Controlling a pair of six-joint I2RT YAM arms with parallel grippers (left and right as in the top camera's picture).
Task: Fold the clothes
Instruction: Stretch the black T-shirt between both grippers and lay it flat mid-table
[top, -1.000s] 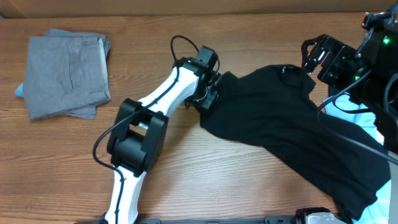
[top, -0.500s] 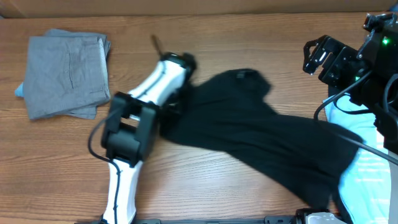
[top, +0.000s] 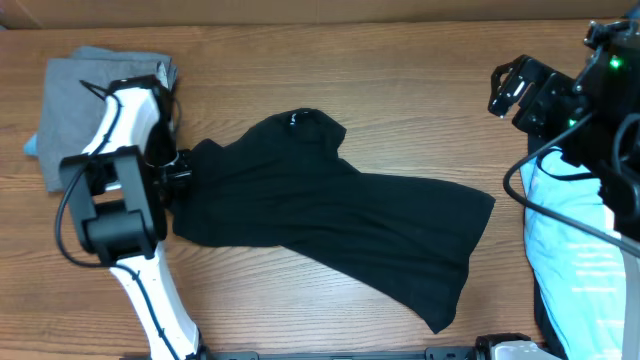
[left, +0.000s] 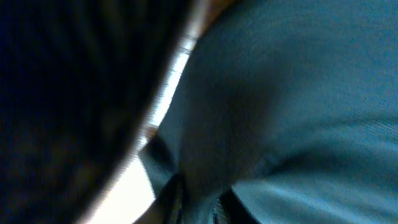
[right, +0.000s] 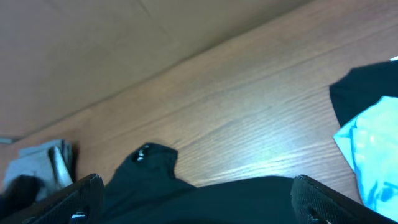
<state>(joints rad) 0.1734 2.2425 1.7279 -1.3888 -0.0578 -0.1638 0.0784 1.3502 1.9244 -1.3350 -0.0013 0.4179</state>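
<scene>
A plain black T-shirt lies crumpled across the middle of the wooden table, from left to lower right. It also shows in the right wrist view. My left gripper is shut on the shirt's left edge. The left wrist view shows only dark fabric pinched close to the lens. My right gripper is open and empty, raised at the far right, apart from the shirt. A folded grey shirt lies at the far left. A light blue shirt lies at the right edge.
The left arm stands over the left part of the table, partly over the grey shirt. The right arm's base and cables fill the right edge. Bare wood shows behind the black shirt.
My left gripper has dragged the black shirt far to the left, off the right-hand pile. The light blue shirt is now uncovered. The right arm has not moved.
</scene>
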